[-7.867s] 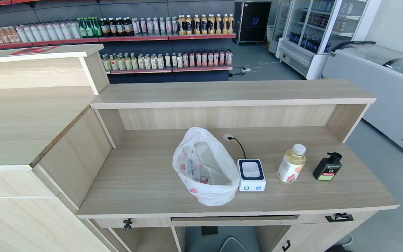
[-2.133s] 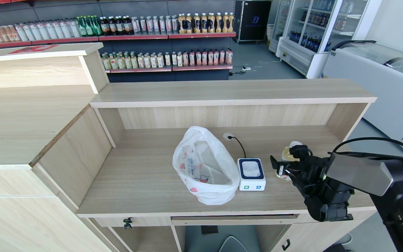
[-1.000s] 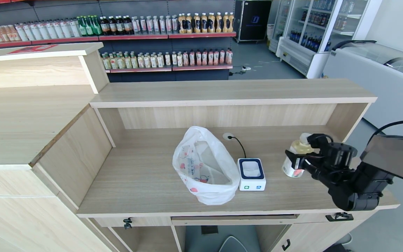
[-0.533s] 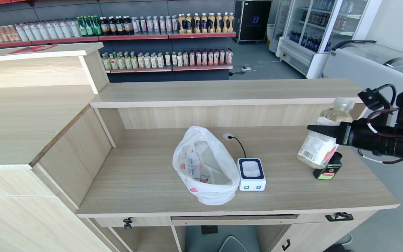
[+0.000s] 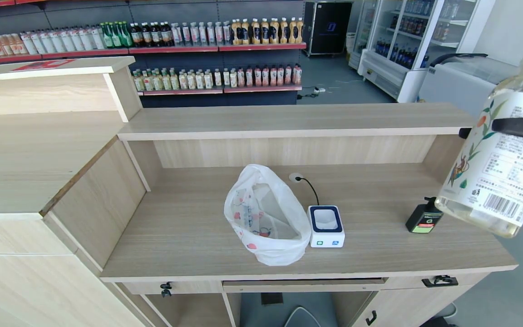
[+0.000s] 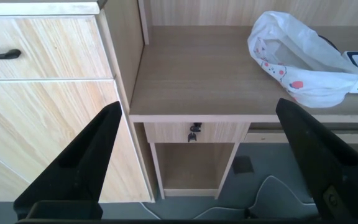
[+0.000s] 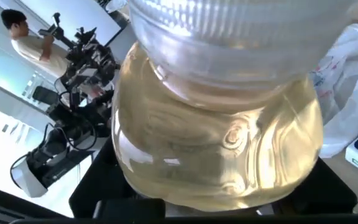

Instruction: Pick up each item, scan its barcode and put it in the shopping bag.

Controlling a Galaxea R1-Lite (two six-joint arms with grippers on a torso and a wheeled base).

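Right gripper [image 5: 481, 129] is clamped on the pale-yellow drink bottle [image 5: 500, 154], one black finger [image 5: 522, 126] across its label. The bottle is tilted, in the air well above the counter's [image 5: 189, 227] right end (barcode faces the head camera). The white shopping bag [image 5: 266, 215] stands open, touching the scanner [image 5: 326, 225]; the dark pump bottle [image 5: 424, 218] stands upright to the scanner's right. Left gripper [image 6: 194, 165] is held high before the counter front, fingers wide apart, nothing in them.

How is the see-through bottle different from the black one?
The see-through bottle hangs tilted in the air in the right gripper; the black bottle stands upright on the counter. The see-through bottle shows pale yellow liquid; the black bottle is dark with a pump top. Both carry labels.
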